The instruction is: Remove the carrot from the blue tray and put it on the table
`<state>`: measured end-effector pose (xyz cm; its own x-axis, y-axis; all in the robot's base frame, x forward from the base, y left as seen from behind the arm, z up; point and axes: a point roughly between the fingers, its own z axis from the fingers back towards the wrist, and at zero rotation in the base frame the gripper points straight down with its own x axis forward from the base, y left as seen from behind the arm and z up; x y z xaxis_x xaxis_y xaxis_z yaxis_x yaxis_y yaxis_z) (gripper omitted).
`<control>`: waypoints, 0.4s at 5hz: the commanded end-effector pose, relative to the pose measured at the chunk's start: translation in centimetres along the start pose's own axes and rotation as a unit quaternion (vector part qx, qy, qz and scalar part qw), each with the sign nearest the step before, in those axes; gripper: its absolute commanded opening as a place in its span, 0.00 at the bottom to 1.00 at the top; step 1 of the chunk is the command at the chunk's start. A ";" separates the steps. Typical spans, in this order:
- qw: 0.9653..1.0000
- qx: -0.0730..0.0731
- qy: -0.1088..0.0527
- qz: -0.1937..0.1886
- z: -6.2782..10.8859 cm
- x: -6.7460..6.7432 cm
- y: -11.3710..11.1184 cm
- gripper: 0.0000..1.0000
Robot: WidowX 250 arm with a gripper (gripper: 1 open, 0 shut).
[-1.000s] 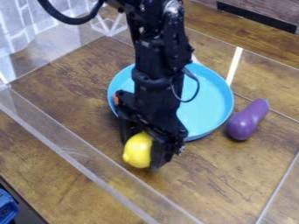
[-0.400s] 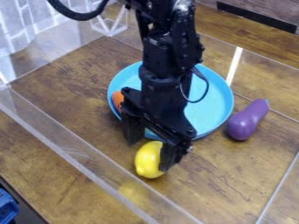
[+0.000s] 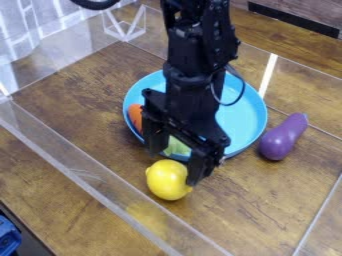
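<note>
The blue tray sits mid-table. An orange sliver of the carrot shows at the tray's left rim and its green top shows between the fingers; the rest is hidden behind the arm. My gripper points straight down over the tray's near edge. It is open, with its black fingers spread apart and gripping nothing. A yellow lemon lies free on the wooden table just below and in front of the fingertips.
A purple eggplant lies on the table right of the tray. Clear acrylic walls run along the near and left sides of the table. The black arm rises over the middle of the tray.
The jaws have spread wider, letting go of the lemon. The lemon was between the fingers and now rests free on the table in front of the tray.
</note>
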<state>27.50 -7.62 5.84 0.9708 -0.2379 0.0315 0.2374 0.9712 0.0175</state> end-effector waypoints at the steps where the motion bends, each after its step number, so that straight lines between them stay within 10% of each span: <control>1: 0.999 0.007 -0.047 0.025 3.1 1.2 -0.1 1.00; 2: 0.997 0.019 -0.052 0.057 3.2 1.5 0.3 1.00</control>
<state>28.03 -7.06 6.90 0.9912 -0.1185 0.0588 0.1152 0.9918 0.0559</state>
